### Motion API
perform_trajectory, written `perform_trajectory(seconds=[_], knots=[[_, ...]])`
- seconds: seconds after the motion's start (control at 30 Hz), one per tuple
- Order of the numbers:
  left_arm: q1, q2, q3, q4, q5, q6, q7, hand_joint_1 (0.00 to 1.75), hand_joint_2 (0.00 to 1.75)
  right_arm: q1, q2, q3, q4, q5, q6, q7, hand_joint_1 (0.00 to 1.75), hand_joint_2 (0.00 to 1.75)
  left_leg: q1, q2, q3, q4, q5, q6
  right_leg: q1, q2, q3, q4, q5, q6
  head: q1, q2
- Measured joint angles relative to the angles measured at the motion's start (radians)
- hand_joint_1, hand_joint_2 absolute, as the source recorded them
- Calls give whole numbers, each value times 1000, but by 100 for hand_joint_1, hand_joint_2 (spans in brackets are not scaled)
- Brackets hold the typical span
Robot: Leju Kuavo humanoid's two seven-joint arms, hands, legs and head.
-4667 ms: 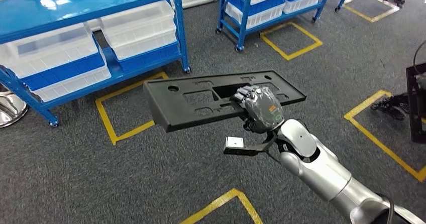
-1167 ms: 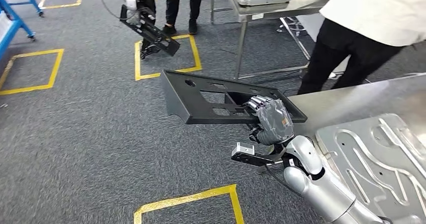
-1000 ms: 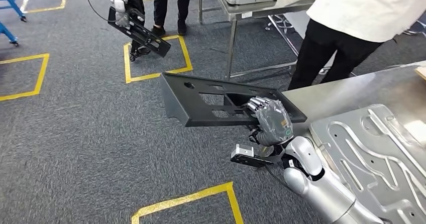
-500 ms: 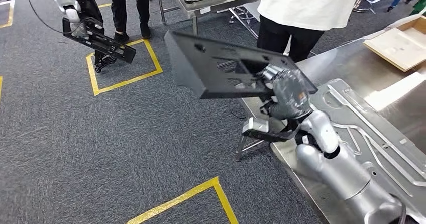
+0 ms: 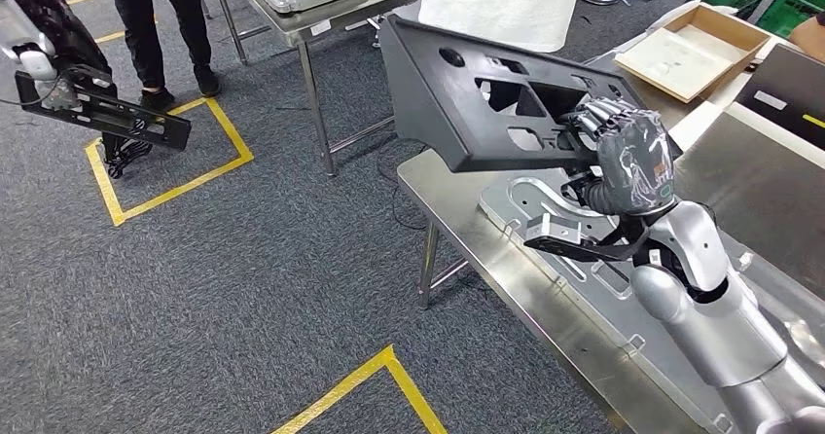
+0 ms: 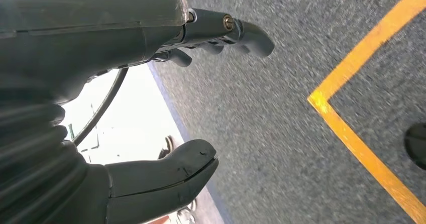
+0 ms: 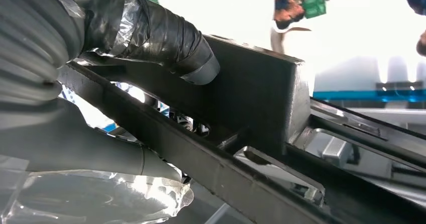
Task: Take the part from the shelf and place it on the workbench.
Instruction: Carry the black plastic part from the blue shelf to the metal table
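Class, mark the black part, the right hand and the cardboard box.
black part (image 5: 457, 98), head view, solid face left of its cutouts.
right hand (image 5: 632, 162), head view, back of hand.
cardboard box (image 5: 693, 49), head view, inner floor.

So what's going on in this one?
The robot's right hand holds a long black plastic part in the air, tilted, above the near end of a steel workbench. The part has not been set down. A pressed metal panel already lies on the bench under it. The left hand hangs open over grey carpet, holding nothing. People stand nearby, and another robot across the floor holds a similar black part.
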State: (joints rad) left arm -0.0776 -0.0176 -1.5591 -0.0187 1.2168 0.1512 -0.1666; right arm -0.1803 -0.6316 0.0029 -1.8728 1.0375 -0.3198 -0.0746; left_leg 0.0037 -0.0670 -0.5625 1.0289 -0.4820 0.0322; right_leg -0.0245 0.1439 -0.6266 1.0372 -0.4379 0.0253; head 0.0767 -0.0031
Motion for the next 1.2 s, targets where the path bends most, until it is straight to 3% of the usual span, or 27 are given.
perform_trajectory(seconds=[0.07, 0.13, 0.17, 0.2, 0.23, 0.27, 0.33, 0.4, 0.43, 0.5, 0.53, 0.57, 0.6, 0.67, 0.7, 0.73, 0.77, 0.8, 0.83, 0.9, 0.93, 1.0, 1.03, 1.1, 1.17, 1.2], knots=[[1, -2, 0, 0, 1, 0, 0, 0, 175, 35, -8, -26, -13, 4, -8, 0, 175, 175, 3, 28, 8, -20, 11, 13, 2, -33, -11, 22, -19, 8, 1, 0], [5, -3, 0, 1, 1, -3, 0, 0, 175, 59, -10, -50, -20, 8, -16, 0, 175, 175, 2, 57, 12, -32, 17, 22, 4, -101, -56, 119, -76, 12, 1, 0], [7, -3, 0, 1, 1, -5, 0, 0, 175, 69, -9, -58, -22, 10, -17, -1, 175, 175, 1, 71, 12, -32, 16, 24, 3, -122, -87, 185, -105, 16, 1, 0], [8, -3, 0, 1, 0, -7, 0, 0, 175, 82, -9, -64, -22, 10, -18, -1, 175, 175, 0, 85, 12, -32, 15, 24, 0, -133, -111, 237, -123, 19, 1, 0], [8, -4, 0, 1, -1, -8, 0, 0, 175, 94, -9, -69, -23, 10, -18, -1, 175, 175, -1, 99, 12, -32, 14, 23, -2, -138, -120, 259, -124, 22, 1, 0], [7, -4, -1, 1, -2, -10, 0, 0, 175, 106, -9, -75, -23, 10, -17, -1, 175, 175, -1, 112, 12, -31, 12, 21, -4, -142, -108, 239, -106, 25, 1, 0], [4, -6, -2, 1, -5, -12, -2, 0, 175, 124, -9, -90, -26, 10, -15, -1, 175, 175, -1, 136, 14, -26, 6, 14, -6, -171, -37, 109, -48, 28, 1, 0], [3, -7, -2, 1, -5, -13, -3, 0, 175, 141, -9, -107, -31, 10, -6, 0, 175, 175, -5, 155, 17, -17, -4, 2, -2, -202, 17, 8, -16, 21, 1, 0], [2, -7, -2, 1, -4, -13, -3, 0, 175, 150, -9, -114, -33, 10, 1, 0, 175, 175, -7, 163, 19, -15, -7, -4, 2, -207, 23, -6, -15, 15, 1, 0], [0, -7, -2, 1, -1, -14, -3, 0, 175, 169, -9, -122, -36, 15, 20, 5, 175, 175, -8, 181, 26, -16, -12, -15, 3, -184, 21, -2, -13, 1, 1, 0], [-1, -8, -2, 1, 1, -14, -3, 0, 175, 178, -9, -125, -37, 21, 32, 11, 175, 175, -6, 178, 28, -10, -19, -21, 2, -174, 21, -4, -12, -5, 1, 0], [-1, -8, -3, 1, 3, -14, -1, 0, 175, 184, -9, -127, -39, 33, 48, 20, 175, 175, -4, 161, 22, 9, -35, -26, 0, -163, 21, -6, -10, -12, 1, 0], [-1, -9, -3, 1, 5, -13, 1, 0, 175, 188, -9, -127, -40, 49, 65, 33, 175, 175, -1, 135, 7, 47, -61, -30, -3, -154, 22, -8, -8, -20, 1, 0], [0, -10, -3, 1, 9, -13, 6, 0, 175, 188, -8, -120, -40, 95, 106, 66, 175, 175, 2, 85, -57, 181, -130, -33, 0, -134, 17, -8, -5, -30, 1, 0], [0, -11, -3, 1, 10, -13, 7, 0, 175, 185, -8, -113, -37, 120, 125, 83, 175, 175, 2, 77, -90, 245, -153, -34, 2, -122, 15, -7, -4, -33, 1, 0], [1, -11, -3, 1, 10, -14, 9, 0, 175, 181, -8, -102, -32, 143, 141, 97, 175, 175, 2, 73, -110, 282, -158, -32, 5, -108, 13, -7, -3, -34, 1, 0], [1, -11, -3, 1, 10, -14, 10, 0, 175, 175, -8, -90, -26, 159, 153, 109, 175, 175, 2, 72, -111, 279, -141, -29, 7, -95, 12, -5, -3, -35, 1, 0], [1, -11, -3, 1, 10, -14, 11, 0, 175, 169, -8, -77, -18, 172, 162, 118, 175, 175, 2, 66, -92, 235, -108, -24, 9, -81, 12, -4, -2, -35, 1, 0], [0, -12, -3, 1, 10, -14, 12, 0, 175, 162, -8, -64, -11, 179, 167, 125, 175, 175, 1, 51, -61, 165, -67, -18, 9, -69, 12, -3, -2, -34, 1, 0], [-1, -11, -3, 2, 10, -14, 12, 0, 175, 145, -4, -40, 5, 189, 173, 137, 175, 175, 0, 9, -4, 39, -18, -5, 10, -45, 9, 0, 1, -28, 1, 0], [-2, -11, -3, 3, 10, -14, 11, 0, 175, 137, -2, -29, 13, 195, 176, 143, 175, 175, -2, -3, 10, 8, -11, -2, 9, -34, 7, 0, 3, -23, 1, 0], [-7, -12, -3, 3, 10, -14, 10, 0, 175, 128, 2, -8, 29, 214, 182, 159, 175, 175, -4, 7, 16, -8, -9, 1, 5, -13, 3, -4, 9, -8, 1, 0], [-10, -13, -3, 3, 10, -14, 10, 0, 175, 126, 3, 1, 36, 224, 183, 166, 175, 175, -3, 19, 19, -14, -3, 6, 4, -14, 1, -3, 10, -3, 1, 0], [-12, -17, -3, 3, 9, -13, 11, 0, 175, 119, 5, 15, 49, 237, 184, 175, 175, 175, 1, 44, 24, -31, 9, 17, 7, -58, -20, 35, -16, 3, 2, 0], [-9, -18, -3, 3, 9, -10, 15, 0, 175, 106, 10, 29, 64, 240, 184, 180, 175, 175, 2, 71, 24, -38, 14, 24, 7, -117, -72, 143, -77, 9, 4, 0], [-8, -18, -3, 3, 8, -8, 18, 0, 175, 102, 13, 37, 74, 241, 185, 180, 175, 175, 2, 84, 23, -38, 14, 24, 3, -129, -101, 204, -103, 15, 3, 0]])
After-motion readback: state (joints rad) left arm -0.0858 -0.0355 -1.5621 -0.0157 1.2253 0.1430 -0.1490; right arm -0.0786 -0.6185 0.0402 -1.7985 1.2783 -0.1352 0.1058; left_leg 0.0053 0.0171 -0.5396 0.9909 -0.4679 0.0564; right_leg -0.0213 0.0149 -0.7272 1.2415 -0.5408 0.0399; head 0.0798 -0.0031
